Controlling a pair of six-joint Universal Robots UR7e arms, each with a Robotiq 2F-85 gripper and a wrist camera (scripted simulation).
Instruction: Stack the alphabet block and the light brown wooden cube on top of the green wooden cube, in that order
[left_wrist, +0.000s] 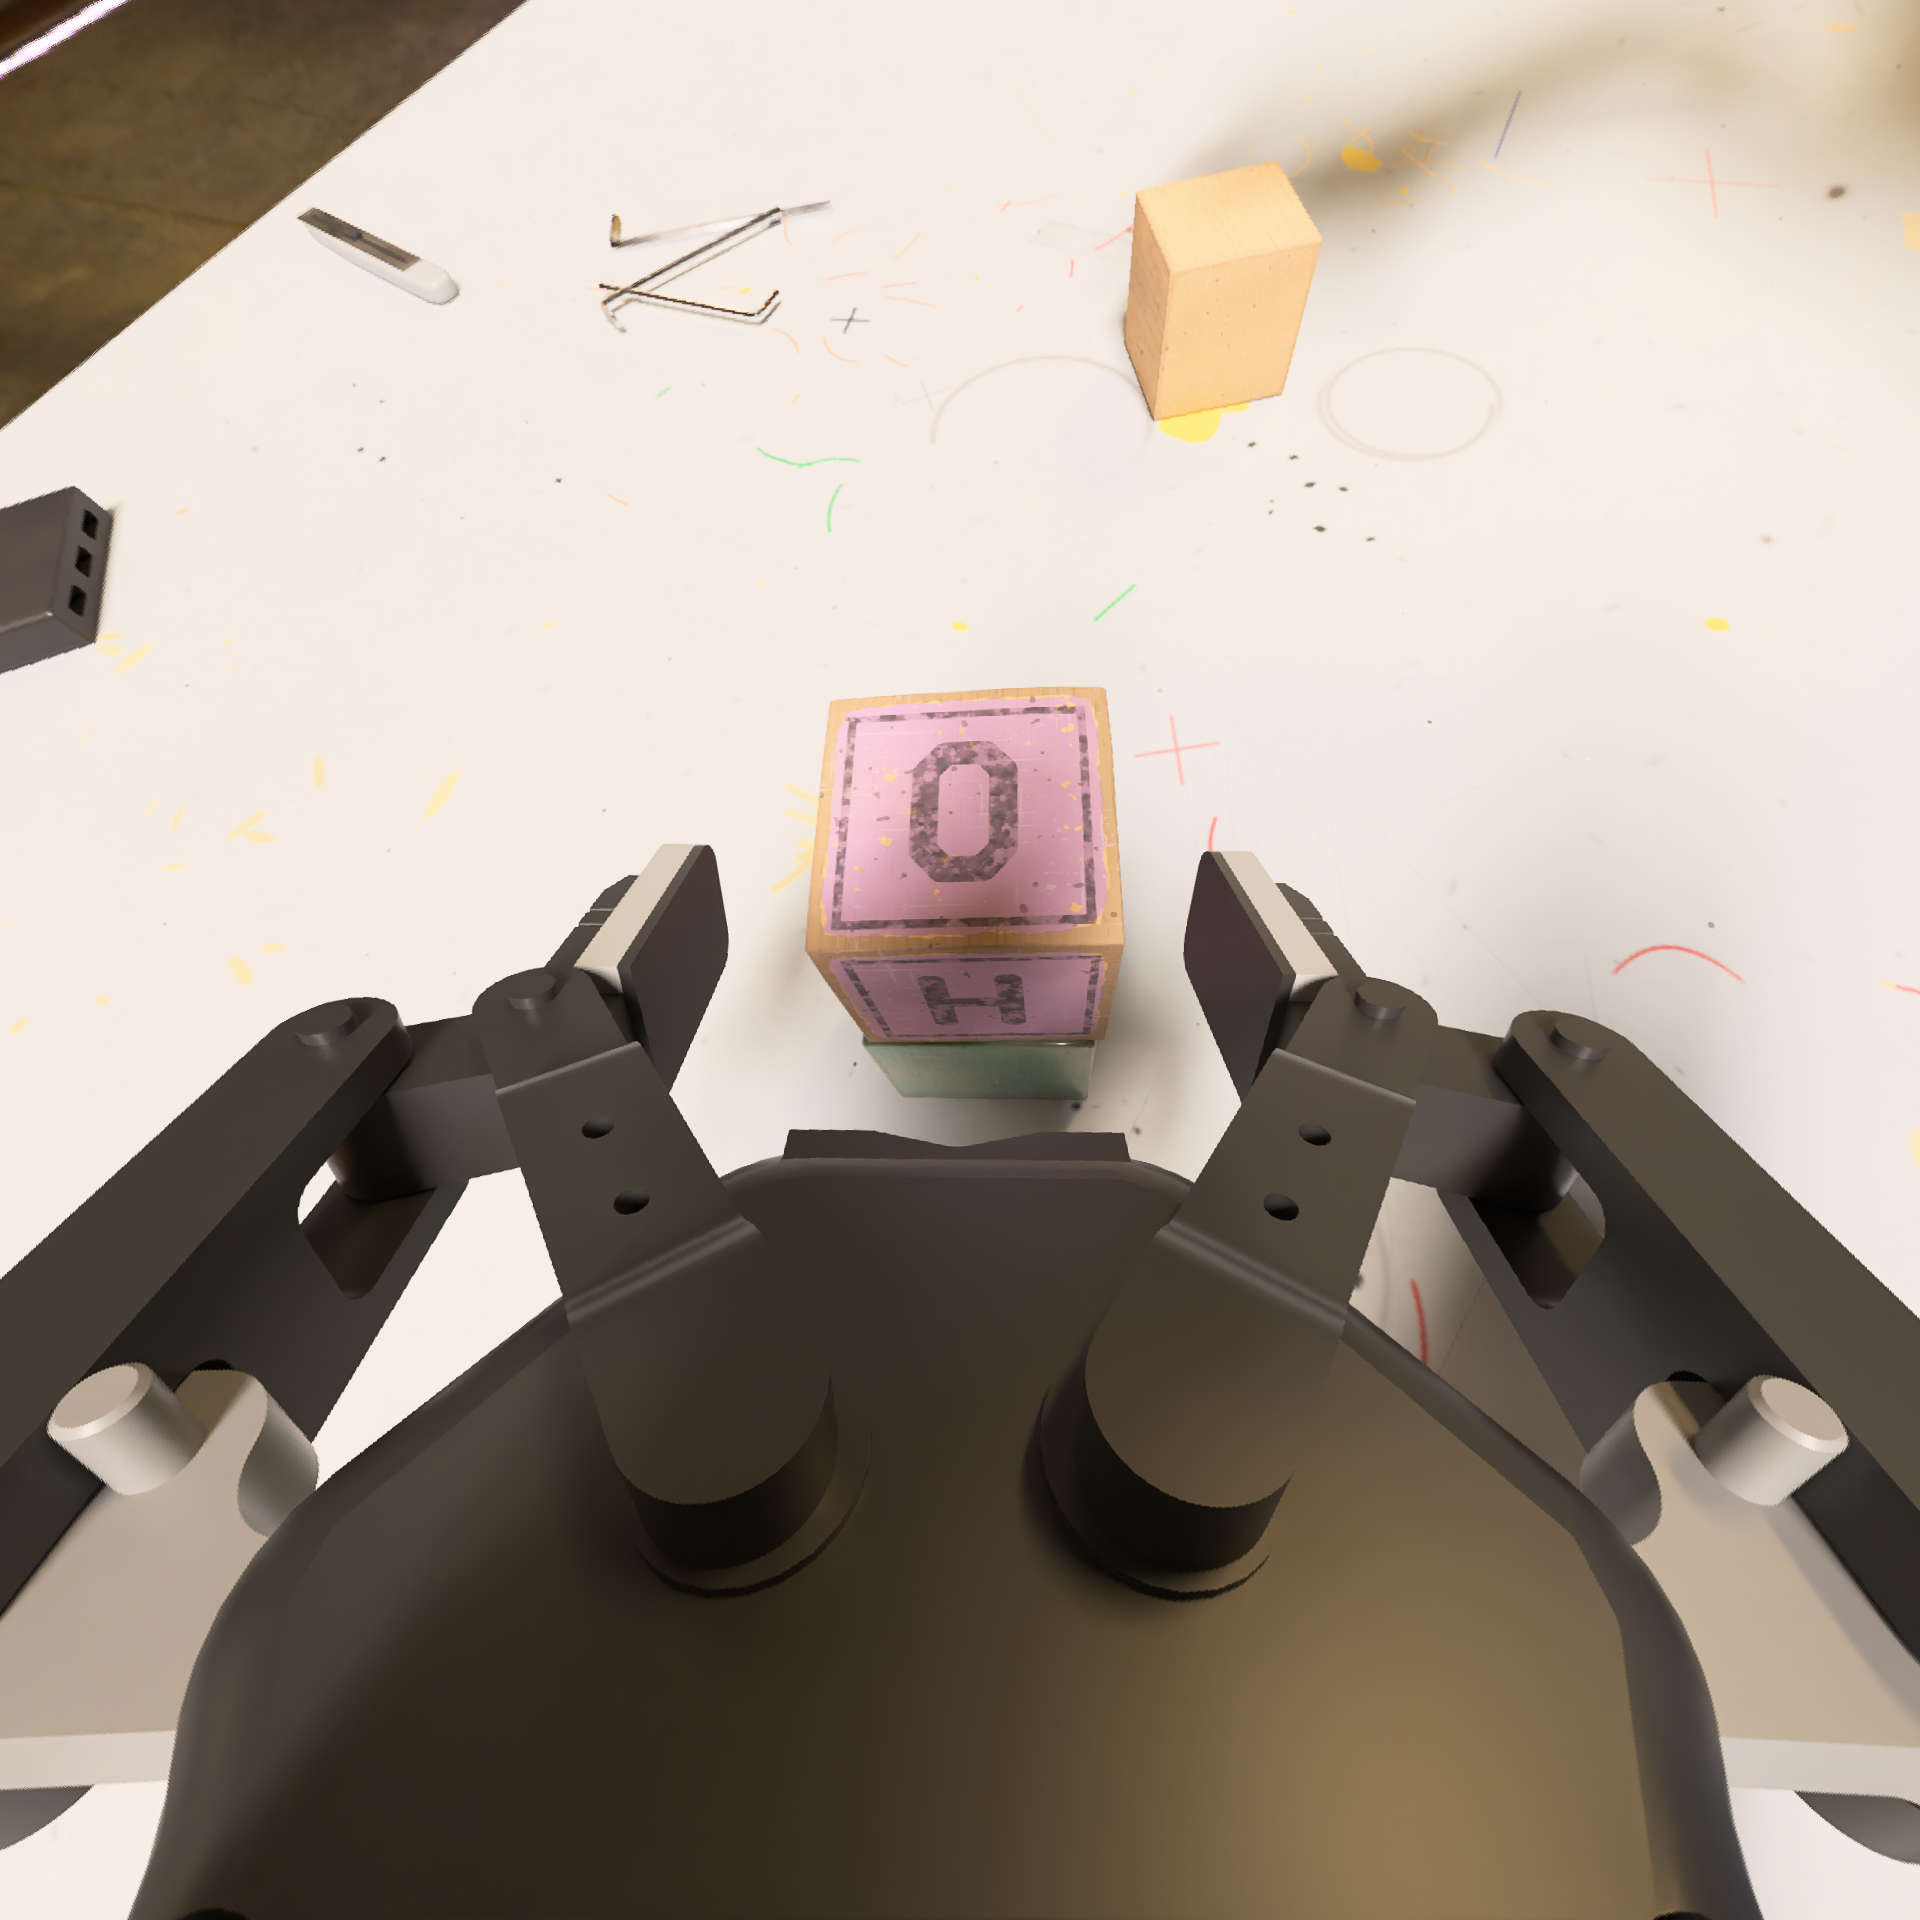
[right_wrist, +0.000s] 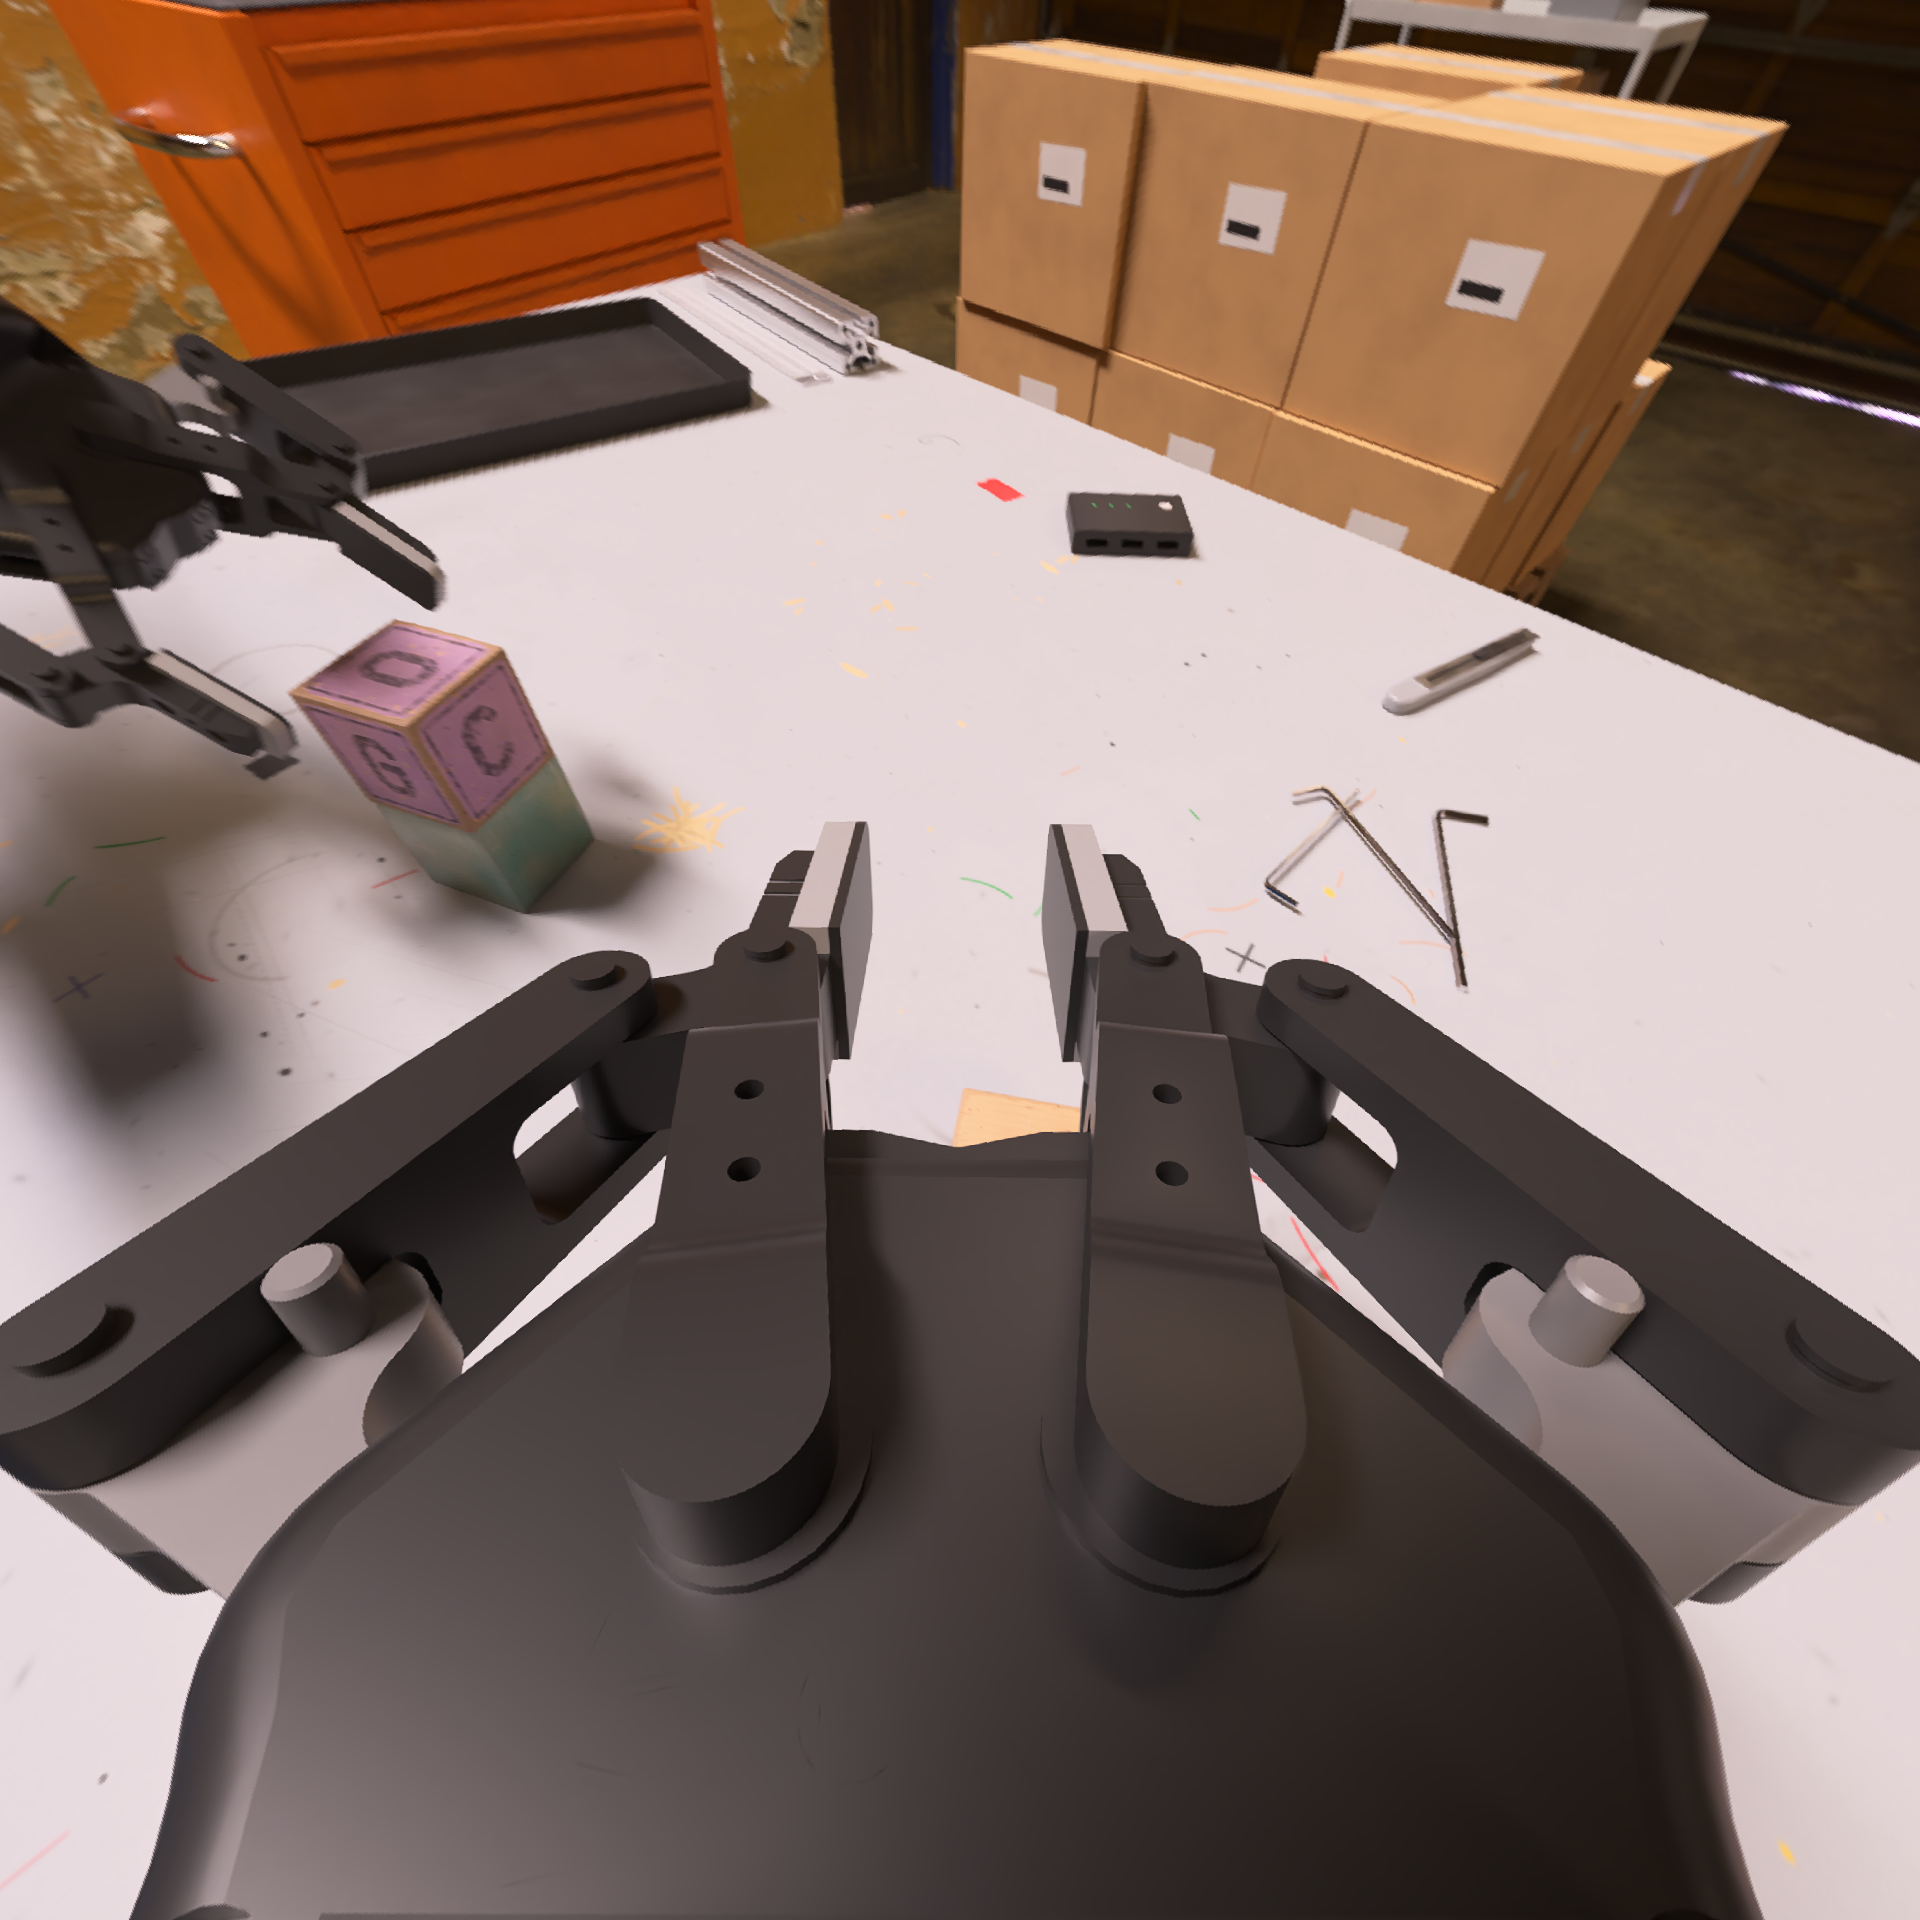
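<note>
The alphabet block (left_wrist: 966, 831), with pink faces, sits on the green wooden cube (left_wrist: 982, 1070). My left gripper (left_wrist: 956, 894) is open and empty, with one finger on each side of the block, just above it and not touching. The light brown wooden cube (left_wrist: 1216, 291) stands alone on the table farther off to the right. In the right wrist view, the stack of block (right_wrist: 416, 727) and green cube (right_wrist: 499, 842) is at the left, with the left gripper (right_wrist: 343, 655) just to the left of it. My right gripper (right_wrist: 956, 894) is open and empty. A corner of the light brown cube (right_wrist: 1013, 1117) shows below its palm.
Hex keys (right_wrist: 1382, 883), a utility knife (right_wrist: 1455, 670) and a small black box (right_wrist: 1127, 520) lie on the white table. A black tray (right_wrist: 499, 384) and an aluminium bar (right_wrist: 790, 301) are at the far edge. An orange cabinet (right_wrist: 468, 156) and cardboard boxes (right_wrist: 1351, 260) stand beyond the table.
</note>
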